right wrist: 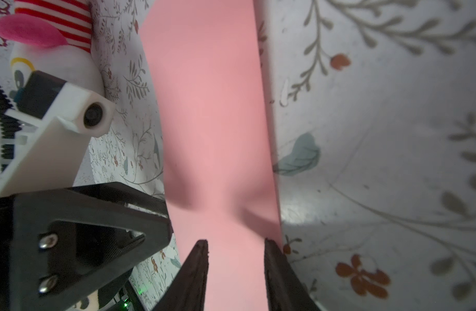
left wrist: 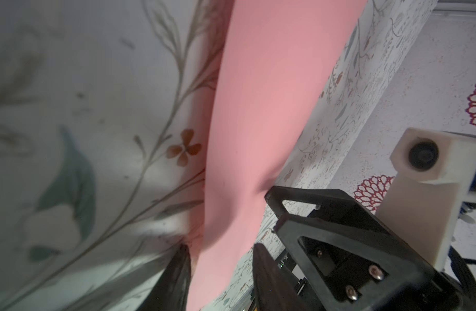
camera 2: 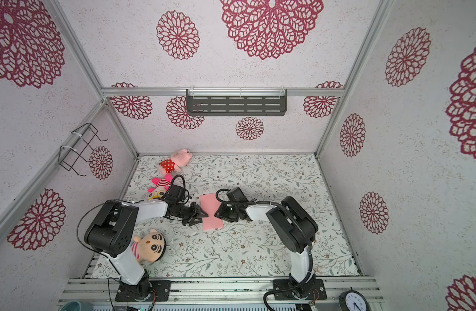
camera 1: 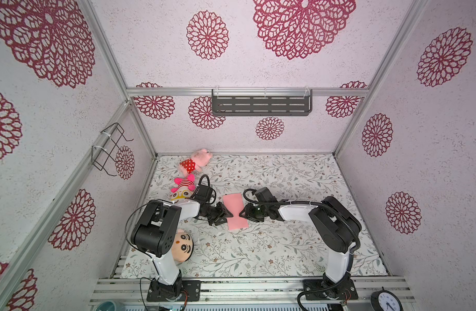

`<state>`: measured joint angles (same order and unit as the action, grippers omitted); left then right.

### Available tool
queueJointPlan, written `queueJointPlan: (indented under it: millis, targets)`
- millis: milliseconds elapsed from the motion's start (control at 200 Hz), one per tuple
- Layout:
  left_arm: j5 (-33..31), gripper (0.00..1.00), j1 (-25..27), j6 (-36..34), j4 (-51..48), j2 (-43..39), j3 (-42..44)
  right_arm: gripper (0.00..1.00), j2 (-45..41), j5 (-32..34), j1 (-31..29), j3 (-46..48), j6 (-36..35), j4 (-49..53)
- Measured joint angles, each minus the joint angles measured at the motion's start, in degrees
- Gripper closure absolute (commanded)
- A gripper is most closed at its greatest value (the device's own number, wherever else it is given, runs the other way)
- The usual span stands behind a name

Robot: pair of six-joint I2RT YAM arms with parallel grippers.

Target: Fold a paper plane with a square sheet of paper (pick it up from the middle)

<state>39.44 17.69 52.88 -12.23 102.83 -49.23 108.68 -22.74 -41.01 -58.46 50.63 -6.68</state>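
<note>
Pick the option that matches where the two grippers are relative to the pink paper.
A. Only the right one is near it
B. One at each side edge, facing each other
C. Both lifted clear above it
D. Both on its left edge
B: in a top view the left gripper and the right gripper meet the pink paper at mid-length from opposite sides, covering part of its edges there.

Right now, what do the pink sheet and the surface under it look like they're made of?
The pink sheet looks like thin matte paper: plain, no print, and it buckles softly near the black fingers in the right wrist view. The table cover has a printed leaf-and-flower pattern with a faint sheen in places; probably a vinyl or coated cloth, hard to tell.
</note>
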Motion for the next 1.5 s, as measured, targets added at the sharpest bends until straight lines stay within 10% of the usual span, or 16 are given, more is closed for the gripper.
queueJointPlan:
  millis: [435,806,1501]
  targets:
    - [5.38,0.65,-0.15,3.65,11.58,0.5,3.43,0.55,0.0,-0.87,0.44,0.13,-1.07,-1.05]
    - [4.98,0.93,-0.5,3.3,10.05,0.5,3.37,0.44,-0.52,0.04,0.5,0.09,-5.35,-1.29]
    - [3.52,0.97,-0.59,6.01,0.7,0.5,-1.01,0.38,-13.79,13.64,-8.96,11.1,-52.04,-9.07]
